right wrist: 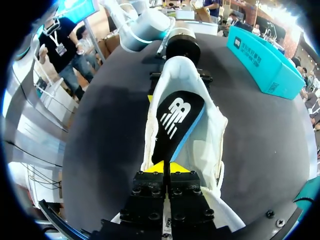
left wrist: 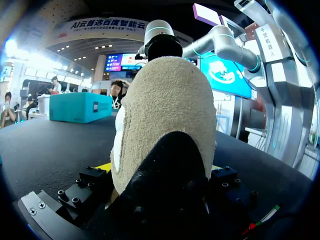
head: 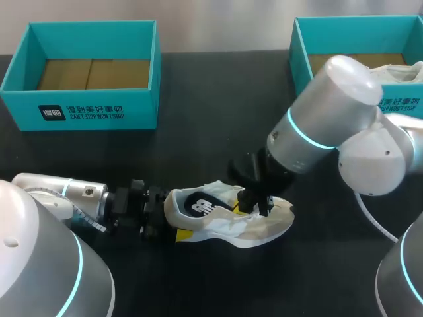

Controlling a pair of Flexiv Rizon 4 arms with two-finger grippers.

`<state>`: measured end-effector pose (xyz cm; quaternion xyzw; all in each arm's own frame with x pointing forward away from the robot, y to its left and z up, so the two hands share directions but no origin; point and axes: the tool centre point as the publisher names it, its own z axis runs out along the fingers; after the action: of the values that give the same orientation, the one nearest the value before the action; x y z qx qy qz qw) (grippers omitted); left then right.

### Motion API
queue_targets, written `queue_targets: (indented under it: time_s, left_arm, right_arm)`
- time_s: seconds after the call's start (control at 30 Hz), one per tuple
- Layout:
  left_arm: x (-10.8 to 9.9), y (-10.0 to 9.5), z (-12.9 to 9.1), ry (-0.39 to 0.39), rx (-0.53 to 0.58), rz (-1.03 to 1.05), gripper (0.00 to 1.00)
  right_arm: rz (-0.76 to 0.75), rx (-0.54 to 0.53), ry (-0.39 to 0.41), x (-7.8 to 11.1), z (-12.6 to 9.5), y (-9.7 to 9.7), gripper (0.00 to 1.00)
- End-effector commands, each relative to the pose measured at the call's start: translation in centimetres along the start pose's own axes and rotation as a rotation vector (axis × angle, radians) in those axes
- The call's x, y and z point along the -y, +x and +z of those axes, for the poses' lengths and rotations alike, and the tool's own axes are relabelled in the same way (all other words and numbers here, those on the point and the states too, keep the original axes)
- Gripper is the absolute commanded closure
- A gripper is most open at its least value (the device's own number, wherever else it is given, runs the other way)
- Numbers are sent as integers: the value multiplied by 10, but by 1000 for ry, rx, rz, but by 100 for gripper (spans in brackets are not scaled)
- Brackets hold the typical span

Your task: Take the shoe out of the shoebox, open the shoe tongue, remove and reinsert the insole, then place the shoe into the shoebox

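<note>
The shoe (head: 228,228) sits upright on the black table (head: 198,152), out of both boxes, between the two arms. The left pincer (head: 168,216) clamps the heel from both sides, and the right pincer (right wrist: 165,169) is pressed together on the front end of the insole (right wrist: 175,120), which sits partly raised in the opening.

This looks like the insole step, though I cannot tell from here whether it is coming out or going back in. Either way, the heel grip should stay firm so the shoe does not slide or roll. The right arm should travel along the length of the shoe rather than straight up, so the insole slips past the toe box without buckling. If it is going in, the heel end needs to seat flat against the back wall before the pinch lets go.

The insole is thin and bendy, black on top with a white mark and a bright blue underside showing along its edge. The shoe's heel is covered in rough beige suede with a smooth black patch low down. The lining and the spread sides are soft off-white fabric that sags open, so the upper will probably give way under pressure. The teal shoebox (head: 86,109) at the far left is stiff card with a brown floor. A second teal box (head: 301,53) stands at the far right.
</note>
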<state>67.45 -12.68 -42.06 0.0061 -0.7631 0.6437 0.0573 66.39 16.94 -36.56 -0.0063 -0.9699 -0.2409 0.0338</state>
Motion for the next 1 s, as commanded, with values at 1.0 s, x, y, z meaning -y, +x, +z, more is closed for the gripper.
queue_targets:
  time_s: [1.0]
  left_arm:
    - [-4, -2, 2, 0, 3, 0, 100]
  right_arm:
    - [-189, -23, -48, -25, -14, -18, 100]
